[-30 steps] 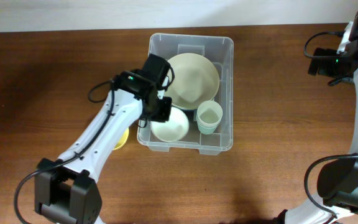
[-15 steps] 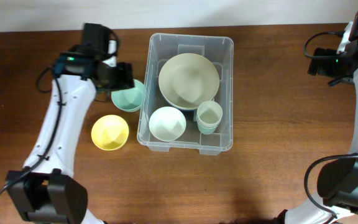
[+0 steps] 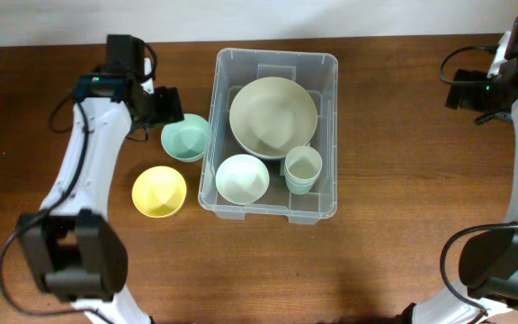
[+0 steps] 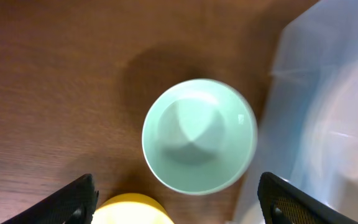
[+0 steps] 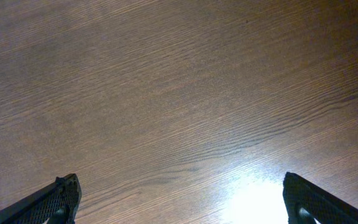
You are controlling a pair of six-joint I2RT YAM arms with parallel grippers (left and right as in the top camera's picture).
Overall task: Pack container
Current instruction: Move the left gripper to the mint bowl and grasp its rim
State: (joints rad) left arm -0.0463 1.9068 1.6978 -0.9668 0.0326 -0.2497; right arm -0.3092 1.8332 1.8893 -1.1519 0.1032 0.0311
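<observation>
Brown wood table [image 3: 403, 135]. L gripper [image 4: 179, 199], jaws wide & empty, hovers over mint bowl [image 4: 199, 135]; part-filled container [image 3: 326, 63] just beside it. Step: fetching next bowl. Next prob. needs descent, pinch on rim, lift across. R gripper [image 5: 179, 199] wide, idle.

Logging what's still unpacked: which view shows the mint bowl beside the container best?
Left wrist: the mint bowl sits mid-frame, whole rim and inside visible. Overhead shows it small, beside the container. Right wrist shows only table.

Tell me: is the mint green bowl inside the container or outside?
Outside: the mint green bowl sits on the table beside the container.
</observation>
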